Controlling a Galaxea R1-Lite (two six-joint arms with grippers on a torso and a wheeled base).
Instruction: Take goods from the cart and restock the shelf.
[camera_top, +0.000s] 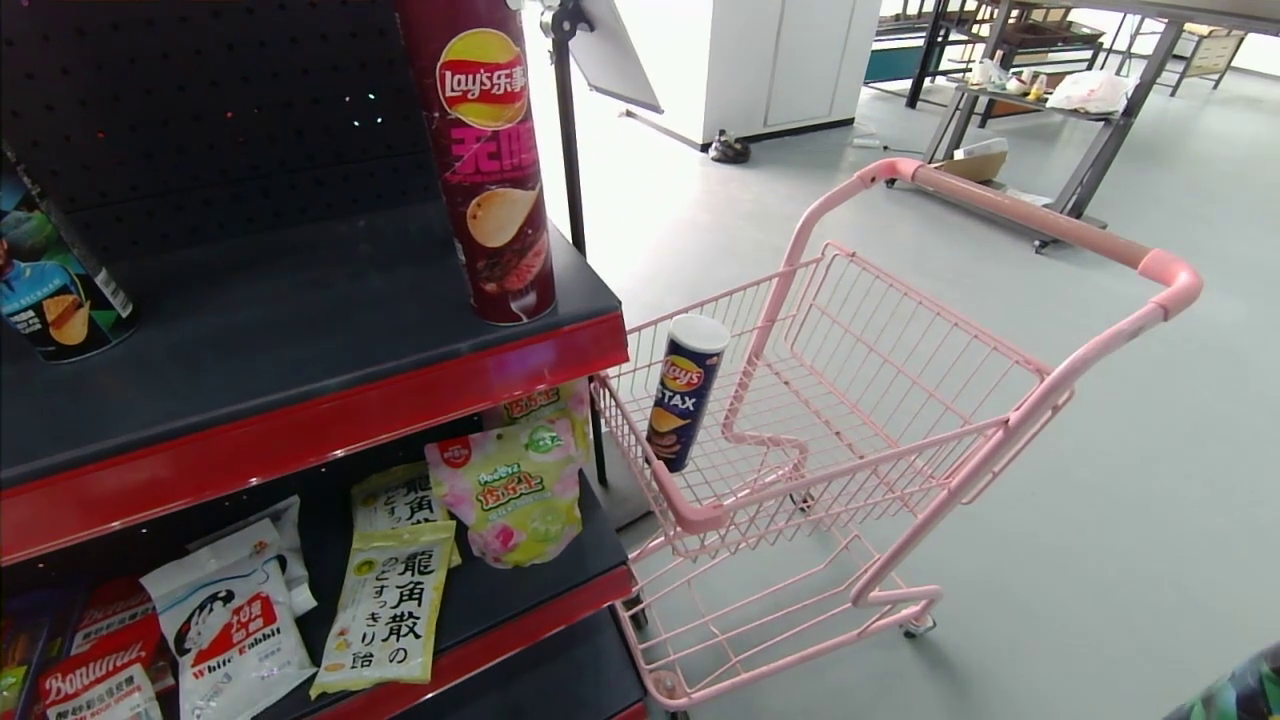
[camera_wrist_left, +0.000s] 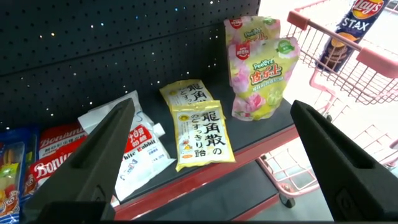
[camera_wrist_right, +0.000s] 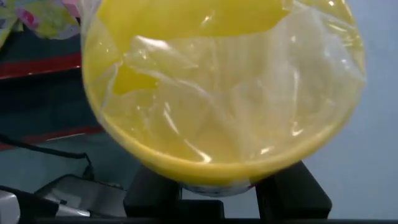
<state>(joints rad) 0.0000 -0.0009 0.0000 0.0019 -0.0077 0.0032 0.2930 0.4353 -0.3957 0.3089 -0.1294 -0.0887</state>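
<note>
Left gripper (camera_wrist_left: 211, 109) was spread wide, nothing in it, hanging in front of the shelf's (camera_top: 300, 420) lower level. Right gripper (camera_wrist_right: 224, 199) was pinching a yellow item (camera_wrist_right: 217, 93) with crinkly clear film over it, too close up to say what it was.

One blue can (camera_top: 688, 400) stood upright in the pink cart (camera_top: 1010, 205), in the basket corner next to the shelf.

Up top, a tall maroon can (camera_top: 495, 170) sat right at the front corner nearest the cart, and a dark can (camera_top: 55, 290) sat well off to the other side. A black pole (camera_top: 572, 150) stood between shelf and cart.

The lower level held yellow packs (camera_top: 385, 610), a pink-green pouch (camera_top: 515, 490), a white bag (camera_top: 235, 620) and red packs (camera_top: 100, 670), all but the pouch lying flat.

Label-wise, the cans had chip pictures and the yellow packs had big dark characters.
</note>
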